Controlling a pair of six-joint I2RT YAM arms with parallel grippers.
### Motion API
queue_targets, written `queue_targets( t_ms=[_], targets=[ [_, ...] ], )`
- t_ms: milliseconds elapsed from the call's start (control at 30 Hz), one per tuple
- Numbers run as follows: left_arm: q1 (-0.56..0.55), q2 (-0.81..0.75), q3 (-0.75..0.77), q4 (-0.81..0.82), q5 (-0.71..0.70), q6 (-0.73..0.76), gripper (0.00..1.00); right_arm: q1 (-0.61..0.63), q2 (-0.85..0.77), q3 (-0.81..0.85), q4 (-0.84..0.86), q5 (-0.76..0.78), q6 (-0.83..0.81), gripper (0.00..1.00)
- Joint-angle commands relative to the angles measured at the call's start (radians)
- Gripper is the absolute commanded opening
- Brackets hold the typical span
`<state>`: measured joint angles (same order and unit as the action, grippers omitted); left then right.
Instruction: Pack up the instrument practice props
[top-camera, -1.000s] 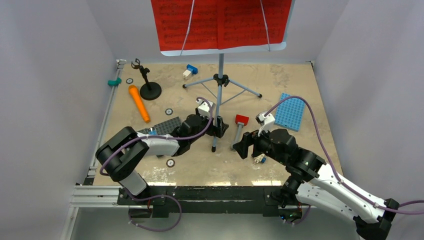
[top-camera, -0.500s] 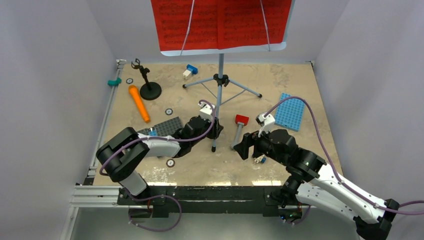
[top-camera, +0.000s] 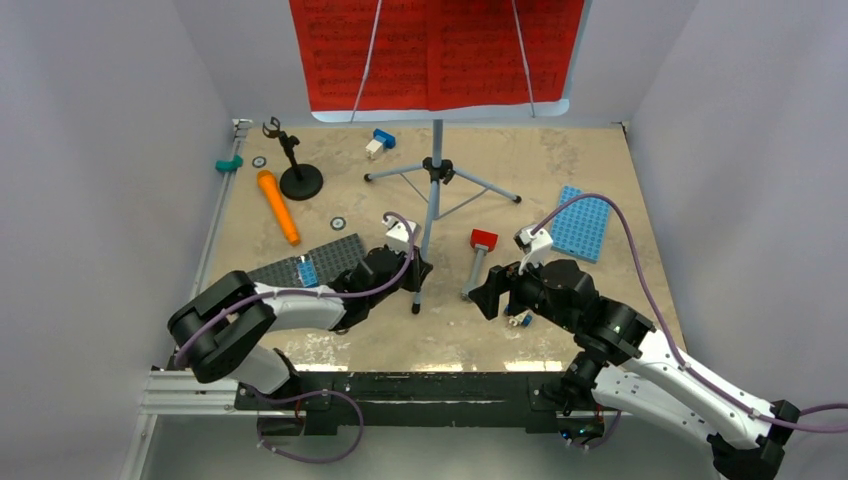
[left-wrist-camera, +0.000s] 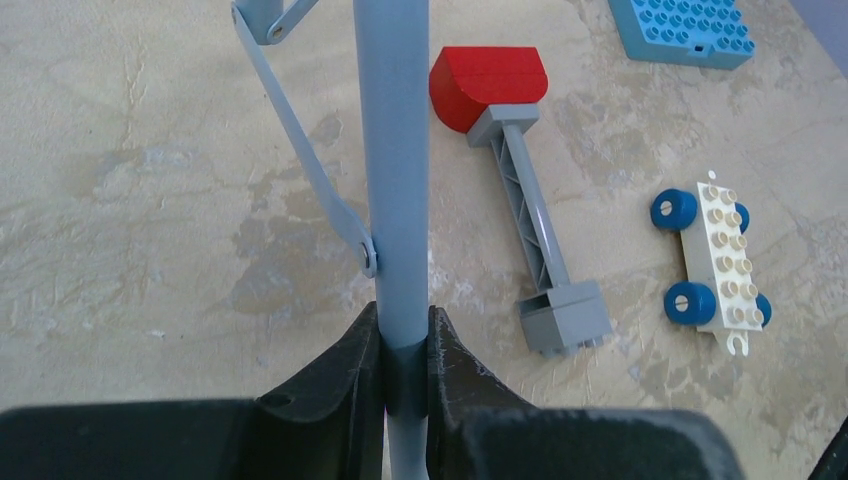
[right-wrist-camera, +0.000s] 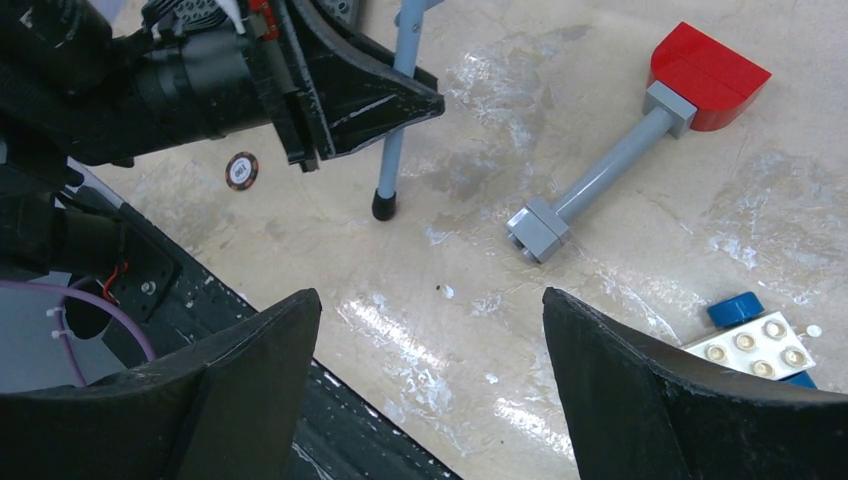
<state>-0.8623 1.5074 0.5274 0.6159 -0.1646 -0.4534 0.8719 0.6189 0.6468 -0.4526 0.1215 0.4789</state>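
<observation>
The music stand stands at the back centre, with the red sheet-music pages on its pale-blue desk. My left gripper is shut on the tripod's near leg, both fingers pressed against the tube just above its foot. The orange toy microphone lies at the left, beside the black round-based mic stand. My right gripper hangs open over bare table right of the leg, holding nothing.
A red-headed grey toy hammer lies between the grippers. A white wheeled brick sits near the right gripper. A blue studded plate lies at the right, a grey one under the left arm. Walls enclose three sides.
The left gripper closed on the tripod's near leg. The stand shifted slightly left, its near foot moving toward me. The right arm stayed still.
</observation>
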Motion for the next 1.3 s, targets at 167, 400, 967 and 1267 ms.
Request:
queue_targets(
  t_ms=[167,400,967,1267],
  targets=[
    [-0.020,-0.217,-0.115,-0.067,0.066,0.018,0.00,-0.002,-0.002,0.011,0.029,0.033,-0.014,0.86],
    [-0.020,-0.310,-0.191,-0.117,0.095,-0.014,0.00,-0.002,-0.001,0.009,0.041,0.019,-0.068,0.85],
    [-0.020,-0.566,-0.074,-0.322,0.076,0.006,0.60,-0.002,-0.088,0.219,-0.070,0.155,-0.151,0.86],
    [-0.017,-0.766,0.058,-0.484,-0.132,-0.099,1.00,-0.011,-0.077,0.471,-0.080,0.250,-0.228,0.88]
  ],
)
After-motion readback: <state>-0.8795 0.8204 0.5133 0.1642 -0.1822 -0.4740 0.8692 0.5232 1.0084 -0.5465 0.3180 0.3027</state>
